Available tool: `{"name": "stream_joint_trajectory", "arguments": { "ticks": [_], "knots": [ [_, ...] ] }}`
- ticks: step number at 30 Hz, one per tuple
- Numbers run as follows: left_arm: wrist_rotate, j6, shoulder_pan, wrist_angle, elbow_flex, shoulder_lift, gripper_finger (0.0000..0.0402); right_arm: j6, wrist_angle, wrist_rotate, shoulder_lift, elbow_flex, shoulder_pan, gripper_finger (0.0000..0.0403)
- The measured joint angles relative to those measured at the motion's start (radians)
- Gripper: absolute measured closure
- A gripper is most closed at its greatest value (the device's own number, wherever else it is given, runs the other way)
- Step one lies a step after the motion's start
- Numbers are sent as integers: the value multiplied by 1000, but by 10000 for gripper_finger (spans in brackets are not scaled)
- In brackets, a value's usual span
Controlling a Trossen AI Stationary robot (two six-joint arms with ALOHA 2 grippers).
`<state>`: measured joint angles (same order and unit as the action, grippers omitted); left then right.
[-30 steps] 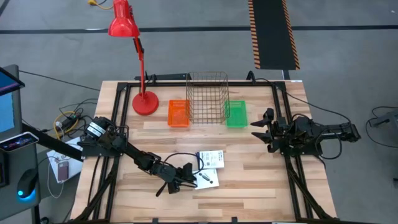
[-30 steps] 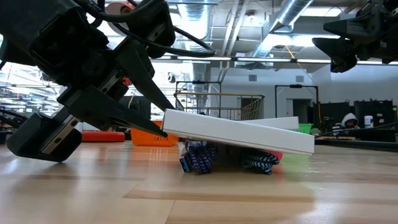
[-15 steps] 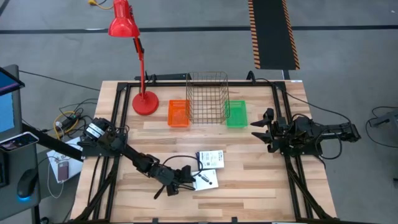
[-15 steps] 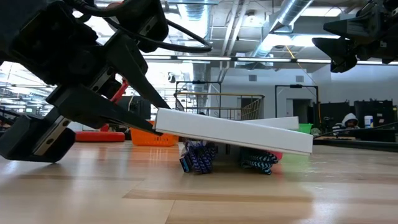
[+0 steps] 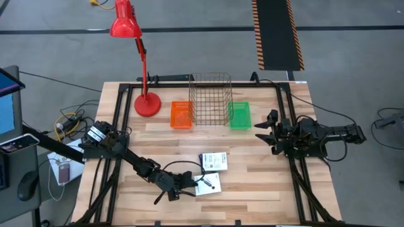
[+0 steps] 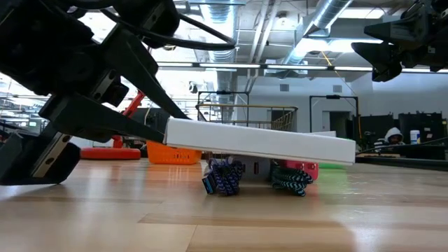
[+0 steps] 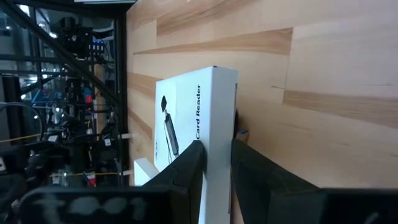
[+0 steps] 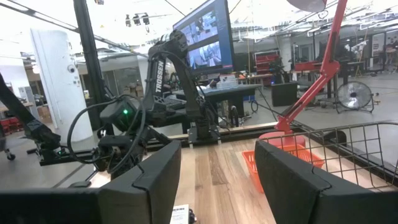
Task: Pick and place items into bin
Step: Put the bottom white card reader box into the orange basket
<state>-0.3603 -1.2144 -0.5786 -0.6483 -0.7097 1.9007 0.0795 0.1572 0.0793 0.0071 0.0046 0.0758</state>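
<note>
My left gripper is shut on a flat white box printed "Card Reader" near the table's near edge. In the low view the box hangs almost level above two blue-black braided bundles and a pink-red block. A second white packet lies flat just beyond it. My right gripper waits open above the table's right side, clear of everything. The pens do not show. My left gripper pinches the white box by its left end between the two fingers, one on each broad face. It comes in low from the table's left. In the low view the box sits nearly level with its held end raised off the wood.
A wire basket stands at the far middle between an orange bin and a green bin. A red desk lamp stands on the far left. Bare wood lies between the boxes and the bins.
My left gripper has drawn slightly toward the table's near-left and risen. The white box has gone with it: it was tilted with its right end low, and now it sits nearly level, its right end raised above the things beneath.
</note>
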Motion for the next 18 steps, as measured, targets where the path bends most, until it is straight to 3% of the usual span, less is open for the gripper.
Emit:
{"name": "stream_joint_trajectory", "arguments": {
  "ticks": [18],
  "knots": [
    [-183,0,-53,-17,0,2,341,0,0,0,0,0,0,204]
  ]
}}
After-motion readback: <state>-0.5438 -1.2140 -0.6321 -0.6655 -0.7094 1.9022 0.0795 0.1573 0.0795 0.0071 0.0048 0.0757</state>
